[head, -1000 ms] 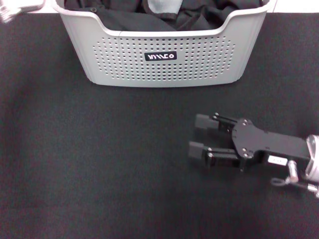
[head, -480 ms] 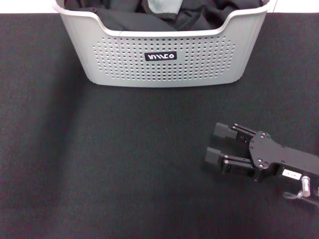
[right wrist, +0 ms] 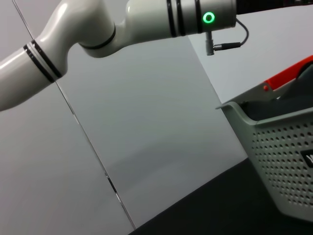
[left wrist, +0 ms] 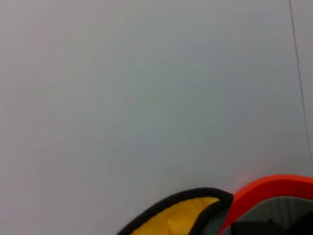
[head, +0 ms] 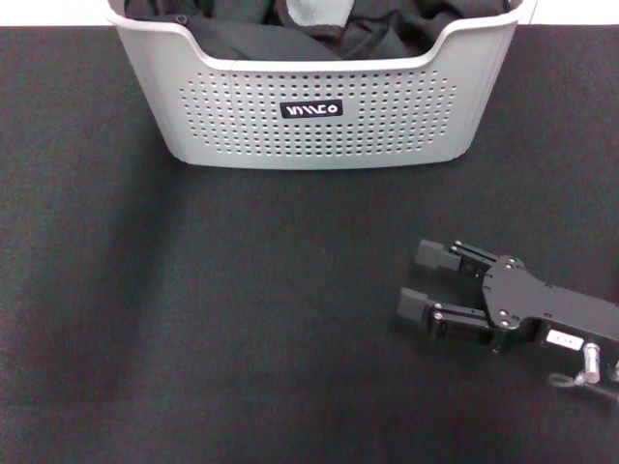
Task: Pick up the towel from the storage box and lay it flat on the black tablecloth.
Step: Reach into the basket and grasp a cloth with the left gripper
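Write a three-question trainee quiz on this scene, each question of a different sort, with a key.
1. True or false: the towel is already laid flat on the tablecloth.
2. Multiple choice: where is the right gripper? A. inside the box. B. low over the tablecloth, in front of the box and to its right. C. gripping the box rim.
3. Fill in: the right gripper's fingers are ____.

Key: 1. False; a grey patch of it shows in the box among black garments. 2. B. 3. Open, with nothing between them.
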{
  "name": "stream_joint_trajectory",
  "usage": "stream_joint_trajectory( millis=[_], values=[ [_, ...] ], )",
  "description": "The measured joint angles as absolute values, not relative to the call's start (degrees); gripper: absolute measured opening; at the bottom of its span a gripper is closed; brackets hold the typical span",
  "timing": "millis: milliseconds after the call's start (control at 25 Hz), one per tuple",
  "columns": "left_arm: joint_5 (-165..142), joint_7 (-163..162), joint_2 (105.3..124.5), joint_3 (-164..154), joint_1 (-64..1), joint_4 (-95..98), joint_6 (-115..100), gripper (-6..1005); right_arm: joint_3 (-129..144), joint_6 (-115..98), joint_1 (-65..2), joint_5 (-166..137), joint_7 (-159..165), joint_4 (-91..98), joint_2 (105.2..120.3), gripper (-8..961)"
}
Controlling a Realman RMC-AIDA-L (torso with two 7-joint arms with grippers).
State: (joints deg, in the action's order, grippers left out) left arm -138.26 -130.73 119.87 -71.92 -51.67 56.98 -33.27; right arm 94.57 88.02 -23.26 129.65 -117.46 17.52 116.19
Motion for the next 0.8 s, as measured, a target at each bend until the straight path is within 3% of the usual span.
stream_joint_trajectory(
  millis=[120,320,800],
  values=[
    [-138.5,-130.6,119.86,-72.2,-54.3,52.3,-31.1,597,95.3,88.0,-23.3,129.7,-117.6,17.1,116.19,865],
    [-139.6,-130.7,119.86,-72.1,-58.0,45.5,-26.7,605,96.1,88.0,-23.0,129.8,-117.7,16.9,116.19,865],
    [-140.2,-131.7,119.74,-71.7,-60.0,41.7,-22.6,603,96.2,88.2,-22.5,130.1,-117.7,16.8,116.19,864]
  ],
)
